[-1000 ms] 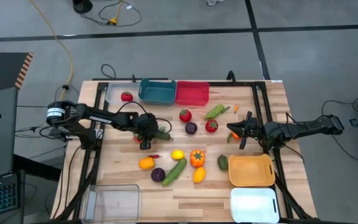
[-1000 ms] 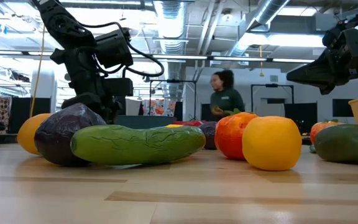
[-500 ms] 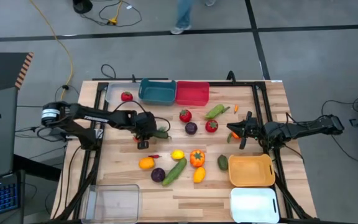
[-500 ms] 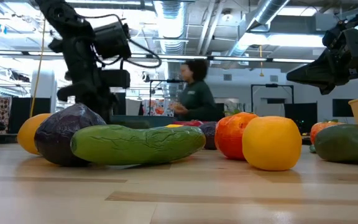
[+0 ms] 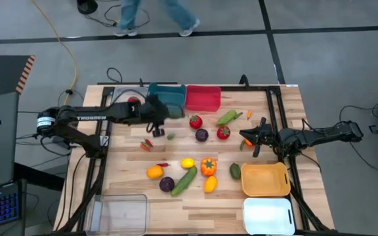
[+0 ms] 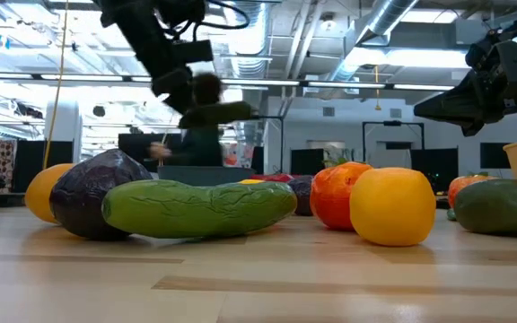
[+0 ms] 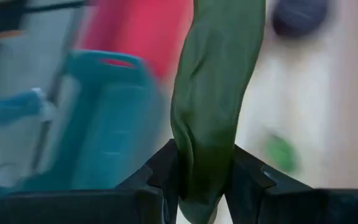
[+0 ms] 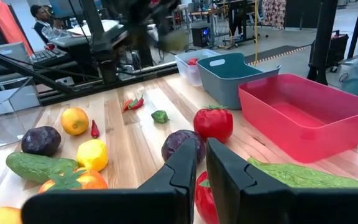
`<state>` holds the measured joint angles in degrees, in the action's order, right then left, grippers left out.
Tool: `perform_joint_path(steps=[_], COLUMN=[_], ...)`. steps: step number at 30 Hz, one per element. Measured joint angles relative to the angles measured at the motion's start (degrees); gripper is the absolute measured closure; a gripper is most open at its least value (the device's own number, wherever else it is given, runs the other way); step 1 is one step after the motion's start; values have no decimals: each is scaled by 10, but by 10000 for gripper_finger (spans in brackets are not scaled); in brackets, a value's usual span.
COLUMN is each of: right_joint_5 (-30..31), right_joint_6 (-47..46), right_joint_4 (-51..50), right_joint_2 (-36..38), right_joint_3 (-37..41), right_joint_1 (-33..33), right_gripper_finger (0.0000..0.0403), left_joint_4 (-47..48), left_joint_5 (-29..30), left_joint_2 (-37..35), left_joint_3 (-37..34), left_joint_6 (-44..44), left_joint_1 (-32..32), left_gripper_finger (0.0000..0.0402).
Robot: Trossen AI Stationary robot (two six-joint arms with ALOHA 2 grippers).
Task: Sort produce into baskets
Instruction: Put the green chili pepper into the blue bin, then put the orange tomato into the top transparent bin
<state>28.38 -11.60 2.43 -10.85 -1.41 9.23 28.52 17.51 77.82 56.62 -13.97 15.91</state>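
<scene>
We carry a green pepper point(image 7: 216, 106) clenched low at its tip in the left gripper point(image 5: 155, 122) near the surface's far edge beside the teal bin point(image 5: 168, 97), so it could swing loose and drop short, while the right gripper point(image 5: 260, 137) waits partly open.

- I'm working in a robotics lab or industrial workshop: bare silver ventilation ducts point(image 6: 240, 36) and pipes run along the open ceiling at the top of the low view.
- The pale wooden plank table point(image 5: 268, 210) stands on a grey concrete floor point(image 5: 320, 59) marked with black tape lines.
- A yellow cable point(image 5: 61, 39) trails at upper left.
- A person point(image 5: 153, 13) walks past along the top edge.
</scene>
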Motion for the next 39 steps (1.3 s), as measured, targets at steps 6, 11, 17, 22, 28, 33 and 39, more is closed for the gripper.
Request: perform_joint_path(steps=[6, 11, 17, 22, 28, 33, 39], right_joint_5=[0, 0, 0, 0, 0, -13, -96], right_joint_6=[0, 0, 0, 0, 0, -13, -19], right_joint_4=[0, 0, 1, 1, 2, 2, 37], right_joint_2=[0, 0, 0, 0, 0, 0, 0], right_joint_3=[0, 0, 0, 0, 0, 0, 2], right_joint_1=[0, 0, 0, 0, 0, 0, 1], right_gripper_finger=[336, 336, 336, 336, 336, 331, 326], left_joint_4=[-27, -47, -50, -52, -58, -58, -63], left_joint_5=[51, 22, -18, -8, 39, 67, 71], left_joint_2=[0, 3, 33, 74, 121, 143, 146], left_joint_3=[26, 26, 26, 26, 26, 26, 26], left_joint_6=[-45, -80, -107, -149, -154, -155, -154], left_joint_1=[76, 143, 194, 206, 206, 206, 206], left_gripper_finger=[315, 315, 315, 304, 263, 221, 195])
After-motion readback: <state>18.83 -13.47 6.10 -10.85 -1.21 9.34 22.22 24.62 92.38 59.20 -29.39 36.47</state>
